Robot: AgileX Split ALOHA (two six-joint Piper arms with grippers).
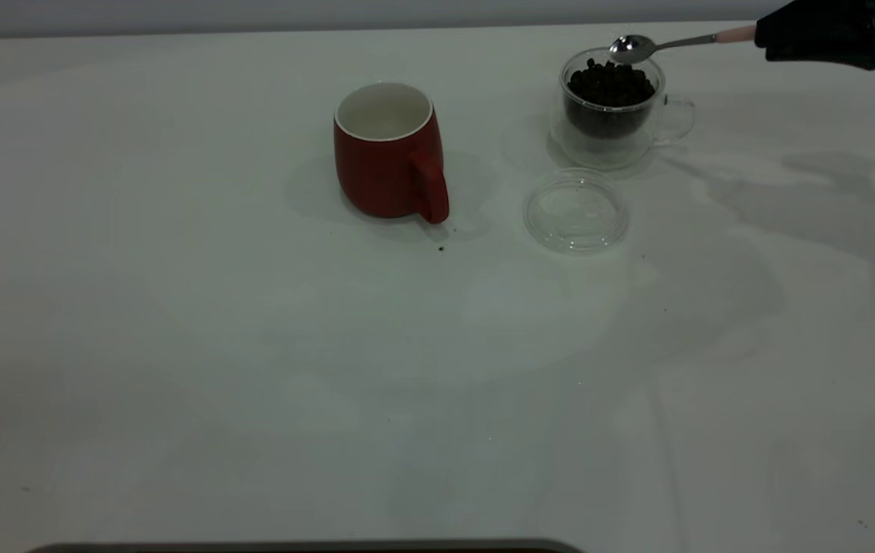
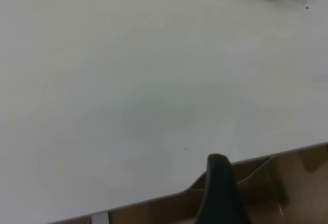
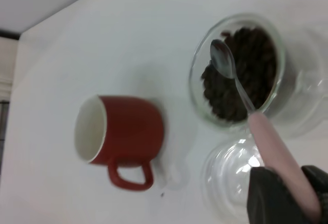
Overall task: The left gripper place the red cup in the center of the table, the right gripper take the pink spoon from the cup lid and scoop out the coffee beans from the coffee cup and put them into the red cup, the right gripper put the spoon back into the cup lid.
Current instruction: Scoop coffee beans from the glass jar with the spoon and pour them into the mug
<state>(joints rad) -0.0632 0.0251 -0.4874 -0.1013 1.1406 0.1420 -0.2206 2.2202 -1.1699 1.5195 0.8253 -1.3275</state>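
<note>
L gripper point(image 2: 221, 193) is parked off the table edge, can't tell its state. Red cup point(image 1: 389, 150) sits upright mid-table, empty afaict. Lid point(image 1: 576, 210) is bare, just in front of coffee cup point(image 1: 612, 107). R gripper point(image 1: 821, 34) is clamped on pink spoon point(image 1: 664, 44), bowl hovering over the beans point(image 1: 610, 83). Next imo: dip the tip shallow, level it before lifting, go slow toward red cup.

A staged test bench rather than a lived-in room: a bare white tabletop point(image 1: 253, 369) fills the frame, with a plain grey wall point(image 1: 329, 14) along the top edge, and only a few props set out on it.
</note>
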